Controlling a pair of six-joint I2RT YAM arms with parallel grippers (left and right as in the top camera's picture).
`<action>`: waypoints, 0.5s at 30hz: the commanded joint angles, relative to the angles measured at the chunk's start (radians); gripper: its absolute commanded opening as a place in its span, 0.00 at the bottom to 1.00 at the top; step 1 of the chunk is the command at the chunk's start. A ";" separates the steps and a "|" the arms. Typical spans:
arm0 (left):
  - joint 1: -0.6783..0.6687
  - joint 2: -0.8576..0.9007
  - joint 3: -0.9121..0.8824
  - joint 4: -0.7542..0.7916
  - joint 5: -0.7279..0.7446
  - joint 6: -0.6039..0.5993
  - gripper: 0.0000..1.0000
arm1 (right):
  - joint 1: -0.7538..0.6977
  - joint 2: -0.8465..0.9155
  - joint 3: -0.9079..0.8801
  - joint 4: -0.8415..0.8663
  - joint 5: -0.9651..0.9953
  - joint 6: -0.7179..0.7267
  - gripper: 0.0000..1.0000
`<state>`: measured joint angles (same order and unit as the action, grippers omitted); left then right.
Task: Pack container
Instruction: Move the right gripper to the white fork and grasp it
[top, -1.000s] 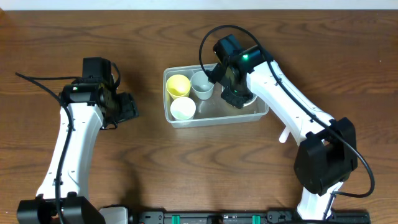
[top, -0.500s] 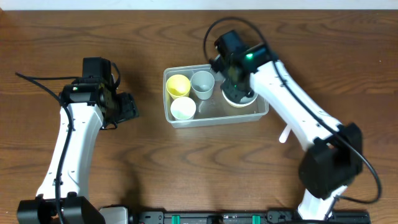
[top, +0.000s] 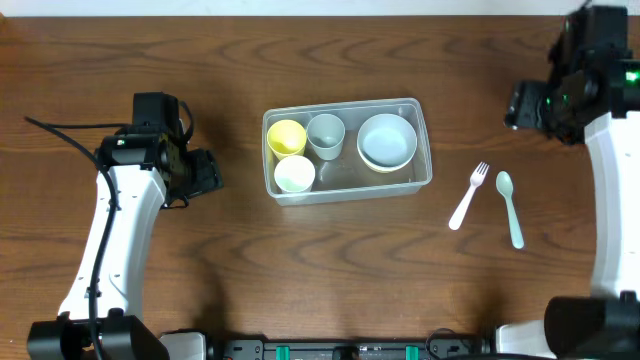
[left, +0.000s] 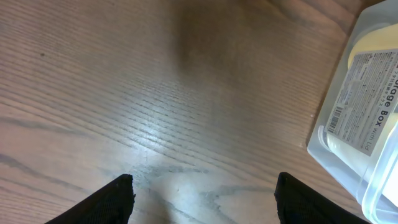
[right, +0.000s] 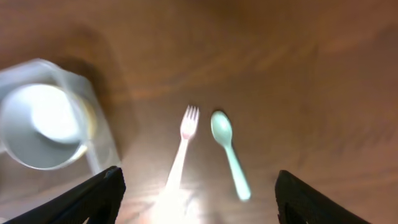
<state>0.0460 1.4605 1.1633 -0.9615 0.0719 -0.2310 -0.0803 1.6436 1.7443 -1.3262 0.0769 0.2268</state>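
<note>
The clear rectangular container (top: 424, 150) sits mid-table. Inside are a yellow cup (top: 287, 136), a white cup (top: 294, 174), a grey-blue cup (top: 325, 134) and stacked bowls (top: 387, 142). Its labelled end shows in the left wrist view (left: 364, 118), and it shows blurred in the right wrist view (right: 99, 140). A white fork (top: 467, 195) (right: 182, 146) and a pale green spoon (top: 510, 207) (right: 229, 151) lie on the table to its right. My left gripper (top: 208, 172) (left: 202, 199) is open and empty, left of the container. My right gripper (top: 520, 105) (right: 199, 199) is open and empty, raised at the far right.
Bare wooden table (top: 330, 260) surrounds the container. The right arm's base (top: 590, 335) stands at the front right, the left arm's base (top: 90, 340) at the front left.
My right gripper has left the bowls in the container, lifted away and swung to the far right. The fork and spoon are now uncovered. The left arm has not moved.
</note>
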 joint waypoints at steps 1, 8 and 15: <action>0.006 0.002 0.022 -0.003 -0.004 0.013 0.73 | -0.014 0.044 -0.135 0.024 -0.099 0.064 0.83; 0.006 0.002 0.022 -0.010 -0.004 0.013 0.73 | 0.056 0.045 -0.457 0.264 -0.070 0.255 0.87; 0.006 0.002 0.022 -0.018 -0.004 0.013 0.73 | 0.065 0.045 -0.642 0.469 -0.081 0.275 0.88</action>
<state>0.0460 1.4605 1.1641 -0.9733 0.0719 -0.2310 -0.0219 1.6951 1.1351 -0.8814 -0.0025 0.4576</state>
